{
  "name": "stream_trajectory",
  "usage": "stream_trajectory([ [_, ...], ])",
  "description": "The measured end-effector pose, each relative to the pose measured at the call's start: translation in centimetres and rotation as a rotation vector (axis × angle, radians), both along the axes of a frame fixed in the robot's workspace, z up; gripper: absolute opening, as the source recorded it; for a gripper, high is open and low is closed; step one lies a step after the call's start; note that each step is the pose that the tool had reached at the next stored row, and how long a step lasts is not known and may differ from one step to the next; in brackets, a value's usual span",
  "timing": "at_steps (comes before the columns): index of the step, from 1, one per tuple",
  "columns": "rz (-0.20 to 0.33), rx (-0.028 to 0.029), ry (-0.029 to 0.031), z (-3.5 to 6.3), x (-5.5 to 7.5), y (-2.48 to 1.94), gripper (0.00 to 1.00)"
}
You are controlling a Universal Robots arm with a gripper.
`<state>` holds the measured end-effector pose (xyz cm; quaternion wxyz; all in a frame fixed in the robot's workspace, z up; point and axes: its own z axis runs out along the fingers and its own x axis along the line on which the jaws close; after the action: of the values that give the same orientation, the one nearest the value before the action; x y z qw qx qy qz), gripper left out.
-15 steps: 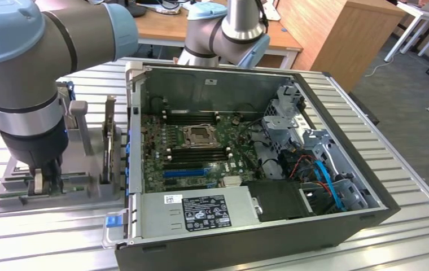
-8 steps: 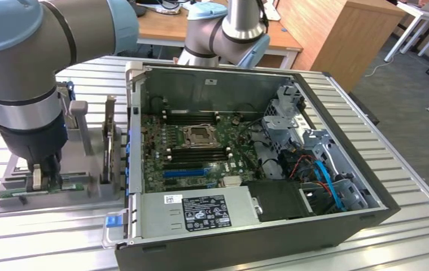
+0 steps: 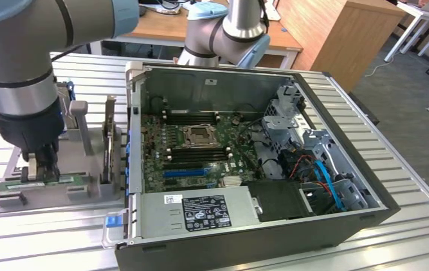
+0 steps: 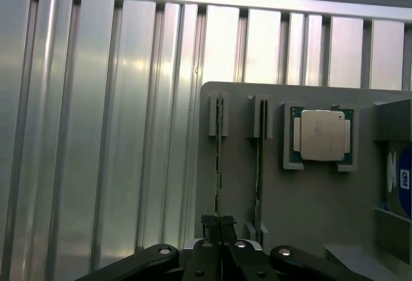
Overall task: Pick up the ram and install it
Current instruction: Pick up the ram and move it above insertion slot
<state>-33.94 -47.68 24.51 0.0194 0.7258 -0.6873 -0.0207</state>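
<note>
Ribbed metal table (image 3: 49, 243) carries everything, with wooden desks behind it. Near the table's left edge in the exterior view sits a grey holder (image 3: 56, 199). Its narrow slots keep thin boards standing on edge, presumably so that fingers can reach both flat faces. The gripper (image 3: 40, 176) is down over the holder's front slot, its fingers almost fully closed and pinching the ram (image 3: 73, 179) across its thin edge. The wrist view shows the gripper (image 4: 221, 224) clamped on the ram (image 4: 219, 158), which is out of its slot and, as far as I can judge, is lifted just clear. Just beside it a second stick (image 4: 259, 165) stands in the neighbouring slot, and a processor (image 4: 322, 136) lies flat in a square pocket further along the holder (image 4: 309, 216). Towards the exterior view's right, the computer case (image 3: 237, 248) lies on its side with the panel off. That leaves the motherboard (image 3: 230, 135) facing up, with its slots reachable from above.
</note>
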Motion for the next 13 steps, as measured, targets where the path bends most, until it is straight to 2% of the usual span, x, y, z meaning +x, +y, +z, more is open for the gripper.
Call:
stream_trajectory([
  [13, 0.000, 0.0000, 0.0000, 4.66, 0.1, 0.00, 0.12],
])
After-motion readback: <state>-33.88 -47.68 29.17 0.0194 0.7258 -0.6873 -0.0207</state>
